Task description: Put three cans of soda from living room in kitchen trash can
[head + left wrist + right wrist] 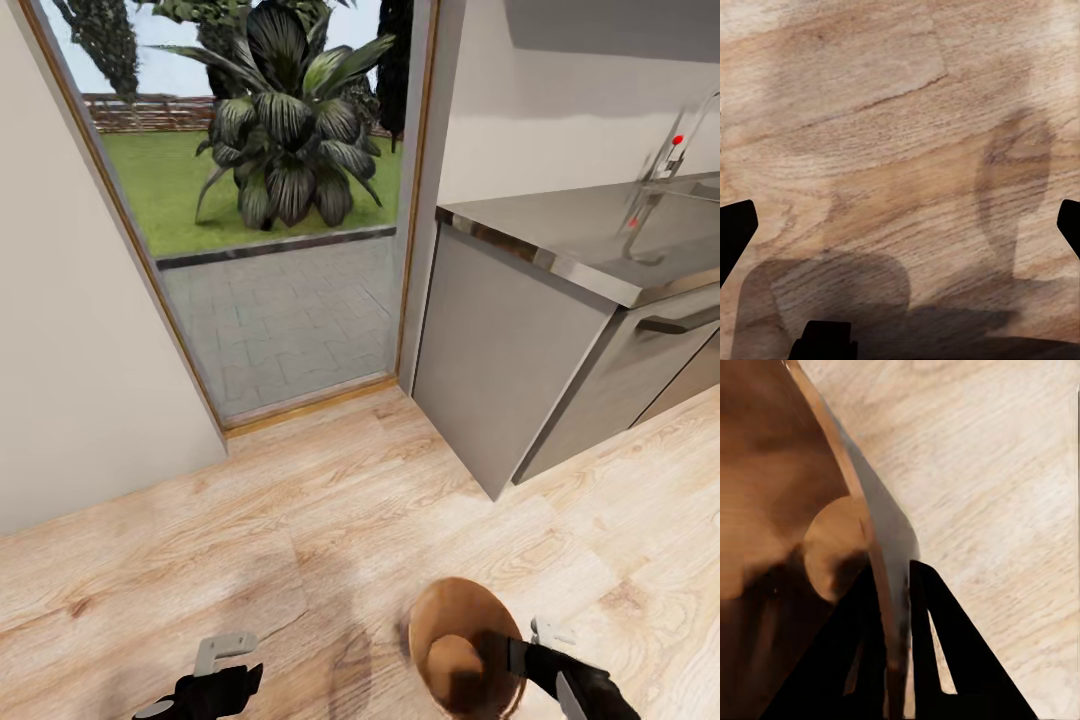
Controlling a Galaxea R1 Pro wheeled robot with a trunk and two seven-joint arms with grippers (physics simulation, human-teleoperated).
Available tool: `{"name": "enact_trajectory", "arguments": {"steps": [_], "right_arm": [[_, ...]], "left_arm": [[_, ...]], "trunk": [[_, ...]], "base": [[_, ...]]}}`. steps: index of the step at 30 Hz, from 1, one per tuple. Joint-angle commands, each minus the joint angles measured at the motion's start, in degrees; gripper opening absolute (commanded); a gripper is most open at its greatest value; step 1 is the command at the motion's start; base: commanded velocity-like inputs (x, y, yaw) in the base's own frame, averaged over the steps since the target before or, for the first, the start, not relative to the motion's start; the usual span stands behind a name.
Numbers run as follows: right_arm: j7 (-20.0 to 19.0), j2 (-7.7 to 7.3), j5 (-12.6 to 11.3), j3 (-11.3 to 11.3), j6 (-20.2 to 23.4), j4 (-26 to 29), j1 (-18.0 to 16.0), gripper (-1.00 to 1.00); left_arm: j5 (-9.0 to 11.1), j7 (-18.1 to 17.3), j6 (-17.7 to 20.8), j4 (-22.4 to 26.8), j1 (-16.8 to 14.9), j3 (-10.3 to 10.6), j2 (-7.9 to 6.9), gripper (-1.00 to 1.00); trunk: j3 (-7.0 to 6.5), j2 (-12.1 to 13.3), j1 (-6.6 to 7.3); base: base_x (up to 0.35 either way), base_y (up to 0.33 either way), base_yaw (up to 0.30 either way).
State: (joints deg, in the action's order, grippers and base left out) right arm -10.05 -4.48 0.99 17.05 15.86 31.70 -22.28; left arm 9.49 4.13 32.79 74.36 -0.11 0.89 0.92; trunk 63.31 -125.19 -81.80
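The tash can [452,628], a coppery brown tapered bin with a glossy brown inside, sits low over the pale wood floor at the bottom right of the head view. My right gripper [517,657] is shut on its rim wall. In the right wrist view the tash can [787,472] has one finger of the right gripper [896,577] inside the wall and one outside it. My left gripper [215,668] hovers over bare floor to the left, apart from the bin. In the left wrist view the left gripper [901,225] is open wide. The cans of soda are out of view.
A grey cabinet with a steel counter [600,240] and a faucet [662,165] stands at the right. Ahead is a wood-framed glass door [285,300] onto a patio and a plant. A white wall [70,380] closes the left side. Wood floor [300,520] lies between.
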Motion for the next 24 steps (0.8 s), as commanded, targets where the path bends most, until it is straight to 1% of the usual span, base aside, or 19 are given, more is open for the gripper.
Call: {"name": "enact_trajectory", "arguments": {"steps": [1, 4, 6, 7, 8, 9, 15, 17, 22, 24], "right_arm": [[-0.12, 0.02, -0.34, 0.11, 0.84, 3.09, -0.02, -1.0], [-1.12, -0.02, -0.3, 0.16, 3.17, 5.28, -0.04, -1.0], [-3.04, -0.27, -0.25, 0.17, 4.28, 7.14, -0.03, -1.0], [-13.87, -0.74, -0.33, 0.59, 18.5, 28.45, 0.21, -1.0], [-13.99, -0.71, -0.41, 0.6, 19.99, 31.24, 0.55, -1.0], [-14.12, -0.66, -0.57, 0.61, 22.61, 35.77, 1.67, -1.0], [-14.28, -0.33, -1.07, 0.62, 26.67, 44.73, 4.65, -1.0], [-14.5, -0.13, -1.28, 0.62, 29.36, 47.96, 5.5, -1.0], [-19.64, -0.09, -1.28, 0.62, 32.37, 50.35, 5.71, -1.0], [-21.97, -0.09, -1.27, 0.62, 34.22, 51.69, 5.74, -1.0]], "left_arm": [[0.0, 0.0, 0.0, 0.0, 0.01, -0.01, 0.02, 1.0], [0.0, 0.0, 0.0, 0.0, 0.02, 0.0, 0.04, 1.0], [0.0, 0.0, 0.0, 0.0, 0.02, 0.01, 0.04, 1.0], [0.0, -0.07, 0.0, -0.01, 0.02, 0.0, 0.03, 1.0], [0.0, -0.06, 0.0, -0.01, 0.0, -0.01, 0.02, 1.0], [0.02, -0.07, 0.0, -0.01, 0.01, -0.01, 0.0, 1.0], [0.0, -0.08, 0.0, -0.01, 0.02, -0.01, 0.04, 1.0], [0.0, -0.09, 0.0, -0.01, 0.02, 0.0, 0.03, 1.0], [0.0, -0.09, 0.0, -0.01, 0.01, 0.0, 0.04, 1.0], [0.0, -0.09, 0.0, -0.01, 0.02, -0.01, 0.04, 1.0]], "trunk": [[-0.01, 0.0, 0.01], [-0.01, 0.0, 0.01], [-0.01, 0.0, 0.01], [-0.01, 0.0, 0.01], [-0.01, 0.0, 0.01], [-0.01, 0.0, 0.01], [-0.01, 0.0, 0.01], [-0.01, 0.0, 0.01], [-0.01, 0.0, 0.01], [-0.01, 0.0, 0.01]], "base": [[0.0, 0.0, 0.0], [0.0, 0.0, 0.0], [0.0, 0.0, 0.0], [0.0, 0.0, 0.0], [0.0, 0.0, 0.0], [0.0, 0.0, 0.0], [0.0, 0.0, 0.0], [0.0, 0.0, 0.0], [0.0, 0.0, 0.0], [0.0, 0.0, 0.0]]}}
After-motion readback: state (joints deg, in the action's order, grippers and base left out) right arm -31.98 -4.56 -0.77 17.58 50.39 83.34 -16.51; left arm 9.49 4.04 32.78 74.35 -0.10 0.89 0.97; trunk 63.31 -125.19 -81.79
